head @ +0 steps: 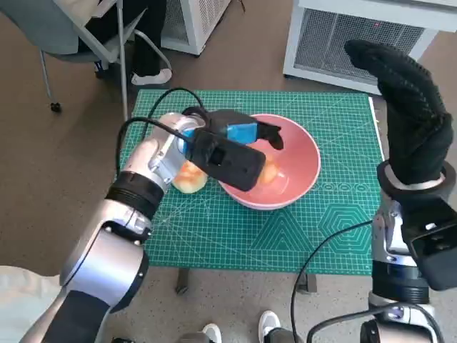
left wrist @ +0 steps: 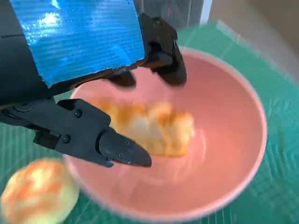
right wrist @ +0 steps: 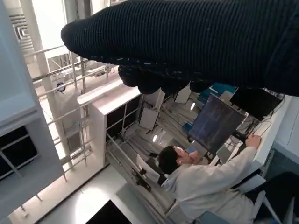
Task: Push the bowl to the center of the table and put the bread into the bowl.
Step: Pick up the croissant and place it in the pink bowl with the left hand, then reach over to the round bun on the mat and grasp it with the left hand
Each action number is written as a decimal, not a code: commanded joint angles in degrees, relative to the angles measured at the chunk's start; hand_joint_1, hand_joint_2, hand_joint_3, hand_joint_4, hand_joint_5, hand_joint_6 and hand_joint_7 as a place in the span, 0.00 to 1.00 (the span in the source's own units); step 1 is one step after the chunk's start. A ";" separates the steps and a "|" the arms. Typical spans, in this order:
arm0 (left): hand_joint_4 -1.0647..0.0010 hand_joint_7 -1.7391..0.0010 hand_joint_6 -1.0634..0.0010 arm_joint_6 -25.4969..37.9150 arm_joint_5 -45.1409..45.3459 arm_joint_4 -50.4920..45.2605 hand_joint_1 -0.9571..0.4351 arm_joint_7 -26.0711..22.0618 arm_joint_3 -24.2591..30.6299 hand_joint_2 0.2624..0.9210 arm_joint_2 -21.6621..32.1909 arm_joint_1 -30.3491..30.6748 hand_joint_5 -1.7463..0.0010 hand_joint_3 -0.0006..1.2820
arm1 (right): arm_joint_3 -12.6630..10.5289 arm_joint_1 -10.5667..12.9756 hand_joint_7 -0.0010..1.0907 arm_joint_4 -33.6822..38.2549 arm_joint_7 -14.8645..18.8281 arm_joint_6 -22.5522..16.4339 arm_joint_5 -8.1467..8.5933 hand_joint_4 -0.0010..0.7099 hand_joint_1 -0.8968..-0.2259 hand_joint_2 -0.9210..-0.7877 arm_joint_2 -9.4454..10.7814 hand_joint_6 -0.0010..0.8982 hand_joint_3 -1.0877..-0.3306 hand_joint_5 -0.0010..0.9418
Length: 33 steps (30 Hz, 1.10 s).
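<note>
The pink bowl (head: 296,168) (left wrist: 224,140) sits near the middle of the green cutting mat (head: 285,236). A golden piece of bread (left wrist: 154,128) (head: 269,173) lies inside the bowl, free of my fingers. My left hand (head: 232,146) (left wrist: 93,79) hovers over the bowl's left rim, its fingers (left wrist: 117,147) spread above the bread and holding nothing. A second round bread roll (head: 189,177) (left wrist: 37,193) rests on the mat just outside the bowl. My right hand (head: 410,107) (right wrist: 187,46) is raised at the table's right edge, gloved fingers upright and empty.
A white grille unit (head: 357,39) stands beyond the table's far right corner. A chair (head: 78,43) and a person's legs (head: 146,43) are at the far left. Feet (head: 268,325) show below the table's near edge. A person (right wrist: 205,179) sits at a monitor in the right wrist view.
</note>
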 commanded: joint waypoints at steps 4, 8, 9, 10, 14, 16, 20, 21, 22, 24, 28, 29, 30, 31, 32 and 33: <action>1.00 0.88 0.96 -6.95 -5.51 -4.68 0.25 0.47 5.24 1.00 5.36 1.24 1.00 0.08 | 0.10 1.38 0.56 -0.27 -0.43 1.03 -0.09 0.42 0.45 0.00 0.14 0.01 0.45 0.00; 1.00 0.88 0.94 -9.78 -8.36 -7.61 0.23 0.09 7.89 1.00 8.44 2.81 1.00 0.10 | 0.18 1.44 0.56 -0.49 -0.43 1.12 0.05 0.42 0.45 0.00 0.28 0.01 0.45 0.00; 1.00 0.88 0.93 -10.07 -9.15 -8.63 0.23 -0.44 8.54 1.00 9.39 3.25 1.00 0.10 | 0.21 1.47 0.56 -0.59 -0.42 1.14 0.07 0.42 0.45 0.00 0.31 0.01 0.45 0.00; 1.00 0.87 0.92 -10.23 -9.70 -9.38 0.24 -0.82 8.98 1.00 10.03 3.59 1.00 0.11 | 0.23 1.50 0.56 -0.66 -0.42 1.16 0.09 0.42 0.45 0.00 0.33 0.01 0.45 0.00; 0.98 0.87 0.88 -9.26 -12.25 -14.11 0.26 -3.62 11.05 1.00 13.77 5.48 0.99 0.11 | 0.22 1.60 0.56 -0.70 -0.41 0.98 0.20 0.42 0.45 0.00 0.45 0.01 0.45 0.00; 0.96 0.87 0.86 -8.69 -12.49 -16.45 0.28 -4.07 11.80 1.00 16.12 6.62 0.99 0.11 | 0.21 1.51 0.56 -0.60 -0.30 0.92 0.32 0.42 0.45 0.00 0.41 0.01 0.45 0.00; 0.91 0.87 0.82 -7.50 -12.13 -19.26 0.30 -3.92 12.58 1.00 19.34 8.45 0.98 0.09 | 0.23 1.25 0.56 -0.23 -0.03 0.75 0.61 0.42 0.46 0.00 0.38 0.01 0.45 0.00; 0.90 0.87 0.81 -7.25 -12.00 -19.63 0.31 -3.81 12.65 1.00 19.81 8.78 0.98 0.08 | 0.22 1.18 0.56 -0.13 0.04 0.72 0.70 0.42 0.46 0.00 0.37 0.01 0.45 0.00; 0.89 0.87 0.80 -7.11 -11.58 -19.72 0.31 -3.44 12.66 1.00 20.52 9.24 0.98 0.07 | 0.24 1.07 0.56 0.01 0.13 0.70 0.82 0.42 0.45 0.00 0.38 0.01 0.45 0.00; 0.88 0.87 0.79 -6.94 -10.92 -19.64 0.32 -2.80 12.53 1.00 21.51 9.96 0.98 0.05 | 0.27 0.90 0.56 0.30 0.29 0.66 1.05 0.42 0.45 0.00 0.39 0.01 0.45 0.00; 0.85 0.87 0.76 -6.90 -9.88 -18.28 0.34 -1.89 11.88 1.00 22.59 10.91 0.99 0.02 | 0.34 0.44 0.56 1.16 0.64 0.43 1.40 0.42 0.44 0.00 0.48 0.01 0.45 0.00; 0.85 0.87 0.76 -6.80 -9.66 -17.84 0.34 -1.76 11.70 0.99 22.72 11.05 0.99 0.02 | 0.36 0.33 0.56 1.34 0.69 0.36 1.44 0.42 0.44 0.00 0.51 0.01 0.45 0.00; 0.84 0.88 0.76 -6.72 -9.29 -17.14 0.35 -1.66 11.38 0.99 22.84 11.12 0.99 0.01 | 0.41 0.18 0.56 1.59 0.72 0.27 1.42 0.42 0.44 0.00 0.58 0.01 0.45 0.00; 0.84 0.88 0.76 -6.67 -9.04 -16.66 0.35 -1.57 11.14 0.98 22.90 11.15 0.99 0.01 | 0.43 0.09 0.56 1.77 0.76 0.19 1.44 0.42 0.44 0.00 0.61 0.01 0.45 0.00; 0.84 0.88 0.76 -6.35 -8.66 -15.87 0.35 -1.52 10.81 0.98 22.91 11.17 0.99 0.01 | 0.49 -0.06 0.56 2.01 0.82 0.12 1.45 0.42 0.44 0.00 0.66 0.01 0.45 0.00; 0.84 0.88 0.76 -6.14 -8.36 -15.29 0.35 -1.48 10.59 0.98 22.88 11.16 0.99 0.01 | 0.53 -0.16 0.56 2.20 0.87 0.04 1.48 0.42 0.44 0.00 0.69 0.01 0.45 0.00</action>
